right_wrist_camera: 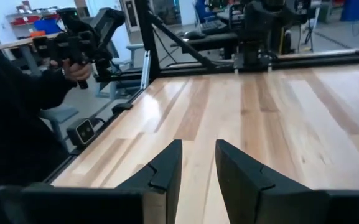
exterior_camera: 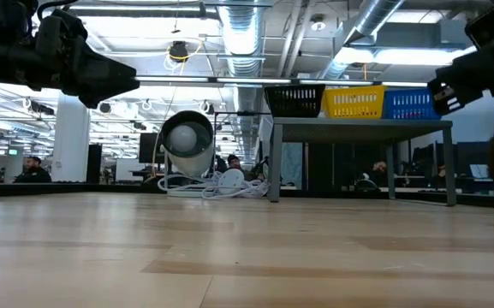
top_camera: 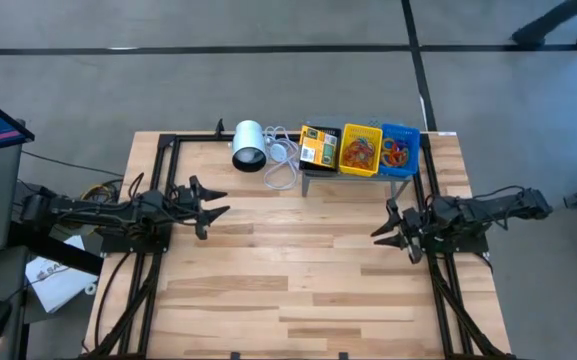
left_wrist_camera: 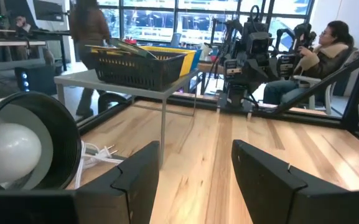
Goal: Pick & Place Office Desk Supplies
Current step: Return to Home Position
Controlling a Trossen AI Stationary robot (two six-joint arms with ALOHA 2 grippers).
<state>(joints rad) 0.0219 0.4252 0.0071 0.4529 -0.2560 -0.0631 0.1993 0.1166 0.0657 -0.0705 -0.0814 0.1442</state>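
Observation:
Three small bins stand side by side on a grey metal stand (top_camera: 313, 178) at the table's far edge. The black bin (top_camera: 319, 147) holds yellow-and-green packets. The yellow bin (top_camera: 361, 150) and the blue bin (top_camera: 400, 150) hold coloured rubber bands. My left gripper (top_camera: 223, 203) hovers open over the table's left side, pointing level toward the right, with nothing between its fingers (left_wrist_camera: 135, 180). My right gripper (top_camera: 383, 222) hovers over the right side, pointing left. A narrow gap shows between its fingers (right_wrist_camera: 167, 168), and nothing is in it.
A white cylinder (top_camera: 249, 145) with a coiled white cable (top_camera: 283, 160) lies left of the stand, at the far edge. Bare wooden tabletop (top_camera: 298, 270) stretches between the two arms and toward the near edge. People sit and stand beyond the table's sides.

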